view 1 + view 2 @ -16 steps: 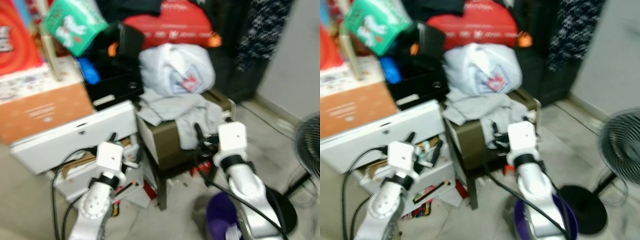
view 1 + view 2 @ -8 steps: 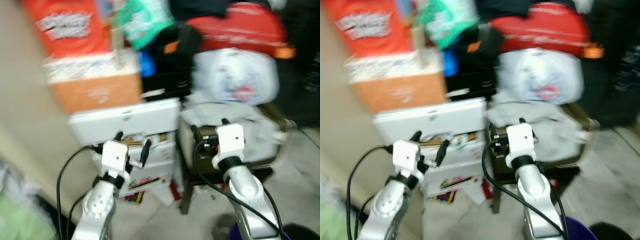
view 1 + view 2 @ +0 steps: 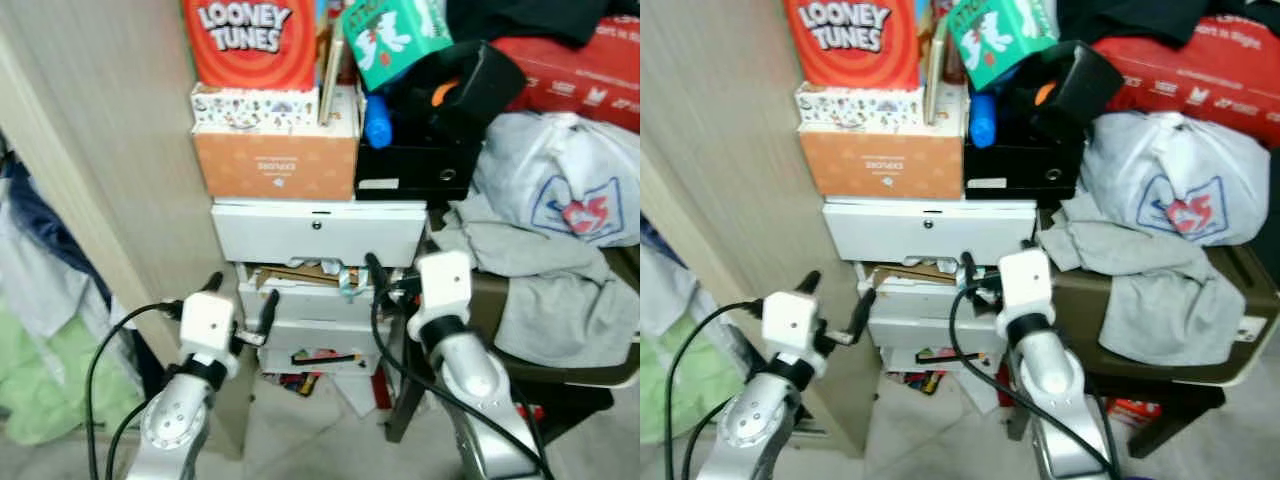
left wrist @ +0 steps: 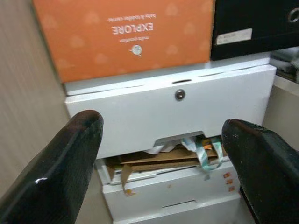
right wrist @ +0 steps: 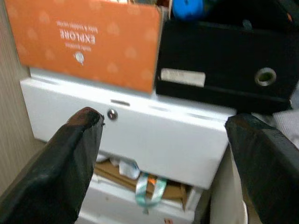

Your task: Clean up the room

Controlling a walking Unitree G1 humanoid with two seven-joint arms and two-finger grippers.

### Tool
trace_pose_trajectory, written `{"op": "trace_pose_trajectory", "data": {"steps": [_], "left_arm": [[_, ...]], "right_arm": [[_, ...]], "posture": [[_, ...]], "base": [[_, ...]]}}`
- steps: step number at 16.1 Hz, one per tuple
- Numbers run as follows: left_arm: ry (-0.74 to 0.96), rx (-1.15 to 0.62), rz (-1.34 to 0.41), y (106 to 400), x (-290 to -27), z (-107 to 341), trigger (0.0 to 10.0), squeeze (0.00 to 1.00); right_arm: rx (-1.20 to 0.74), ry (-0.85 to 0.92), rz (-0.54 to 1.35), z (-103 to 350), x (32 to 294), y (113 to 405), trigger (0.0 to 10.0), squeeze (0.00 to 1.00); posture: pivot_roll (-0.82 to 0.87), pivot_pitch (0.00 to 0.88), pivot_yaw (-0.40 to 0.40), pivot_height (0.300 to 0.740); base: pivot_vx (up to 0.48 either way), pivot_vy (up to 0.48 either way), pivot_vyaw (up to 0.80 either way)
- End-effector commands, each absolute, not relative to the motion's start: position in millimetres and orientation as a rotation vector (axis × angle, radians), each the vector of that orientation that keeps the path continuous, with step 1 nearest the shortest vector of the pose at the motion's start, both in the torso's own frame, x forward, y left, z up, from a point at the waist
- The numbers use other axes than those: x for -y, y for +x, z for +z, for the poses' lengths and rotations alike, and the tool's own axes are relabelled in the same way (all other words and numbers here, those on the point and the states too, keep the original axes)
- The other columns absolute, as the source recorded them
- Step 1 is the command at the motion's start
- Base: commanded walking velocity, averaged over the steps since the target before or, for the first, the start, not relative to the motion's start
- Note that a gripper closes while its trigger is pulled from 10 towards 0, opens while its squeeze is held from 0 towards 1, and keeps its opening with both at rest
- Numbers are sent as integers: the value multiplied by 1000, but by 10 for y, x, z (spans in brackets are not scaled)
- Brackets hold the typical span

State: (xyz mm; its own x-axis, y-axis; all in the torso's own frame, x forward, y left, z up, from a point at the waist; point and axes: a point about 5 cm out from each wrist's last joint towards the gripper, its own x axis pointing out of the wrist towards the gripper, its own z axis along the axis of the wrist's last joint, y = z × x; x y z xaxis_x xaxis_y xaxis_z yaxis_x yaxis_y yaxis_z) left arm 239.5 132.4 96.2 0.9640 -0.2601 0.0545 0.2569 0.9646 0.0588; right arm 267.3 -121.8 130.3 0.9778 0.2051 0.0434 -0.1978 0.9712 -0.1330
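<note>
The head camera has swung left since a second ago, so the stack of white plastic drawers (image 3: 318,232) now sits at the centre of the view and the purple bin and standing fan have dropped out of it. Both arms are raised in front of that stack. The left gripper (image 3: 240,299) hangs before the lower drawers, its two black fingers (image 4: 56,168) spread wide and holding nothing. The right gripper (image 3: 385,275) hovers just in front of the gap under the top drawer, its fingers (image 5: 60,163) likewise parted and empty. In that gap, brown cardboard scraps and a pale teal ribbon (image 4: 203,150) spill out over the drawer below. On top of the drawers rests an orange cardboard box printed "EXPLORE" (image 3: 275,165), with a black box file (image 3: 400,170) just beside it. Above the orange box sits a red Looney Tunes carton (image 3: 250,40). To the right of the drawers, a grey garment (image 3: 545,280) drapes over a brown case on a dark stool (image 3: 1160,340), under a white plastic bag (image 3: 560,190). Papers and coloured pencils (image 3: 300,380) lie on the floor at the foot of the drawers. A beige wall panel (image 3: 100,150) stands to the left.
</note>
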Motion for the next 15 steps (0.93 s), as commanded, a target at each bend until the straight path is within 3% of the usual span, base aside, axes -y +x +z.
{"op": "trace_pose_trajectory", "data": {"steps": [1,15], "left_arm": [[51,70,-270,2379,-1309,998,10000,0],[58,63,-282,2388,-1298,992,10000,0]], "right_arm": [[40,-131,181,1276,1286,2630,10000,0],[35,-127,184,1263,1255,2617,10000,0]], "posture": [[-90,3,0,740],[-94,10,-1,740]], "base": [[0,0,0],[0,0,782]]}}
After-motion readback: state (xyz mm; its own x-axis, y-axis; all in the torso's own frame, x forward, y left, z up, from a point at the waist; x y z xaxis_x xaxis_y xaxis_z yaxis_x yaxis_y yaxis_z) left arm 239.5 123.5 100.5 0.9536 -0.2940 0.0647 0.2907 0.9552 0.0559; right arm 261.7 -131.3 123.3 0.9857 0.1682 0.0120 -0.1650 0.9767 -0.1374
